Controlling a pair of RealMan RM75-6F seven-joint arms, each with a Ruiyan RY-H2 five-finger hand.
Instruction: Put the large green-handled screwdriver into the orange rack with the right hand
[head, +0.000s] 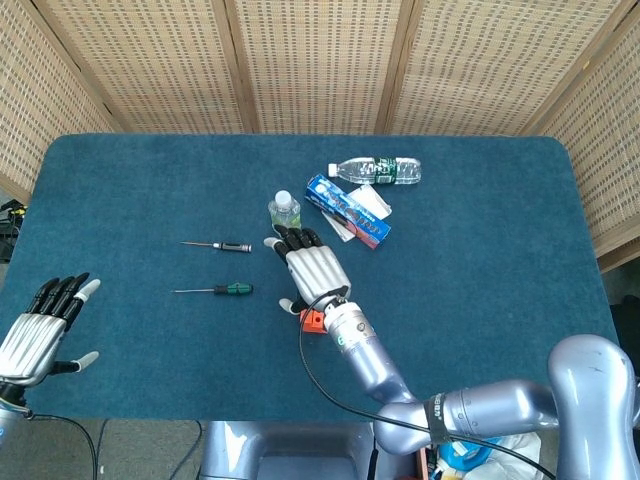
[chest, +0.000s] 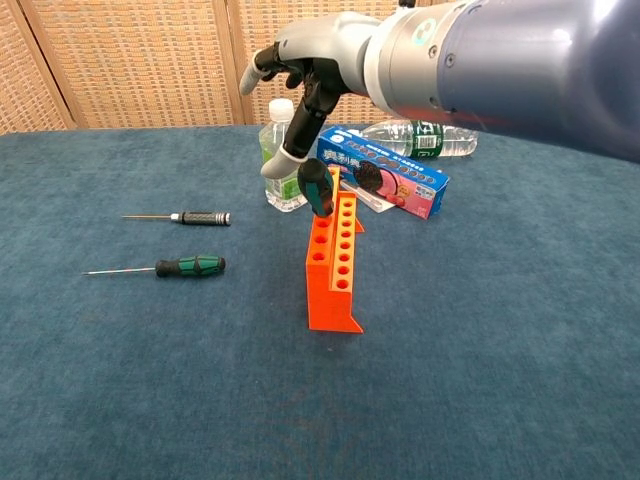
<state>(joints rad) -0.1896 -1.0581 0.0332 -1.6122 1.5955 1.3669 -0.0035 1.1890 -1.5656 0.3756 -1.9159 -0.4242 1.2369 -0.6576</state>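
The orange rack (chest: 335, 270) stands on the blue table, seen as an orange corner (head: 313, 318) in the head view. The large green-handled screwdriver (chest: 319, 190) stands upright in the rack's far end hole. My right hand (chest: 305, 90) hovers just above and left of its handle with fingers spread, holding nothing; from the head camera the right hand (head: 312, 270) covers most of the rack. My left hand (head: 40, 330) stays open at the table's near left edge.
A small green-handled screwdriver (chest: 190, 266) and a black-handled one (chest: 200, 217) lie left of the rack. Behind the rack stand a small bottle (chest: 280, 160), a blue box (chest: 385, 180) and a lying water bottle (chest: 420, 138). Wicker screens enclose the table.
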